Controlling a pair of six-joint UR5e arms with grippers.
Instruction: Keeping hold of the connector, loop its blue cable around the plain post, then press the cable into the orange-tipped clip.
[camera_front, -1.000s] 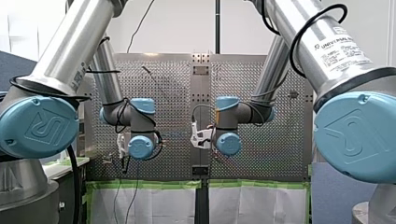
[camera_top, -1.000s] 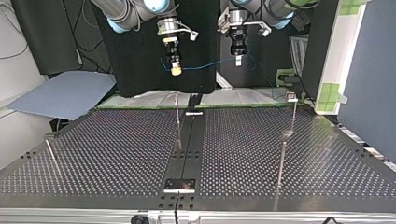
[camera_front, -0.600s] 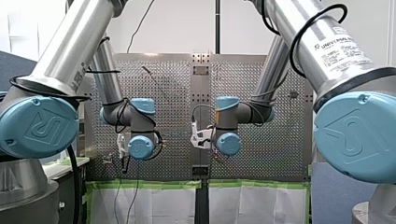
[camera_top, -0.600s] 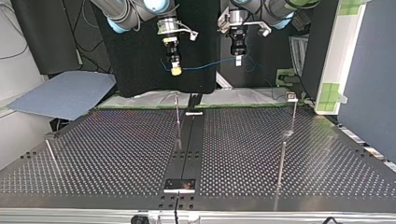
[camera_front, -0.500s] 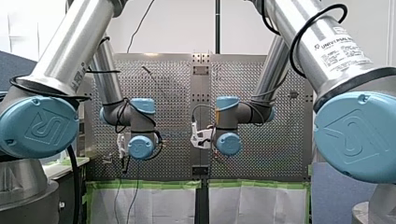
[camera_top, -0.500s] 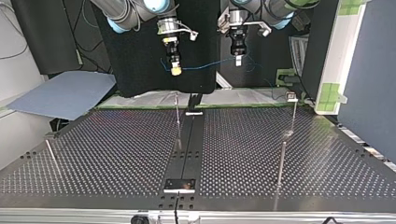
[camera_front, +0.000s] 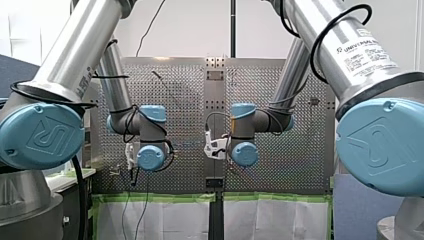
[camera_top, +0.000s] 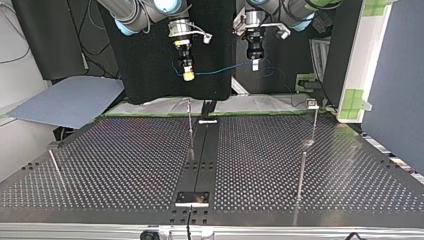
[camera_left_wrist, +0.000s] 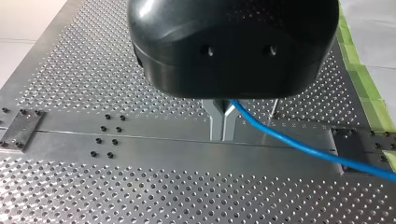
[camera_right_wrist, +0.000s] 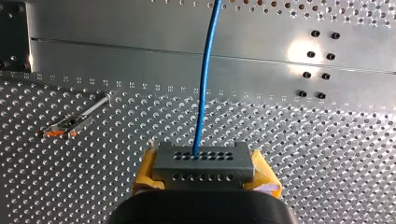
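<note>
My right claw (camera_right_wrist: 204, 170) pinches the connector (camera_right_wrist: 204, 161) aloft, my left claw (camera_left_wrist: 222, 125) is pressed on the cable (camera_left_wrist: 289, 144); looping looks unstarted, so next I sweep it round the post (camera_top: 190, 125), then the clip (camera_right_wrist: 65, 126).

You're looking at bare metal and plastic.
Your table (camera_right_wrist: 327, 154) is brushed, shiny perforated metal; the blue cable (camera_right_wrist: 205, 84) has a smooth, glossy jacket; the connector (camera_right_wrist: 203, 161) looks matt grey; the right gripper (camera_right_wrist: 205, 171) carries matt yellow pads (camera_right_wrist: 265, 173); the left gripper (camera_left_wrist: 222, 135) has a smooth, faintly glossy black shell (camera_left_wrist: 233, 46) and bare metal fingers (camera_left_wrist: 215, 123).
</note>
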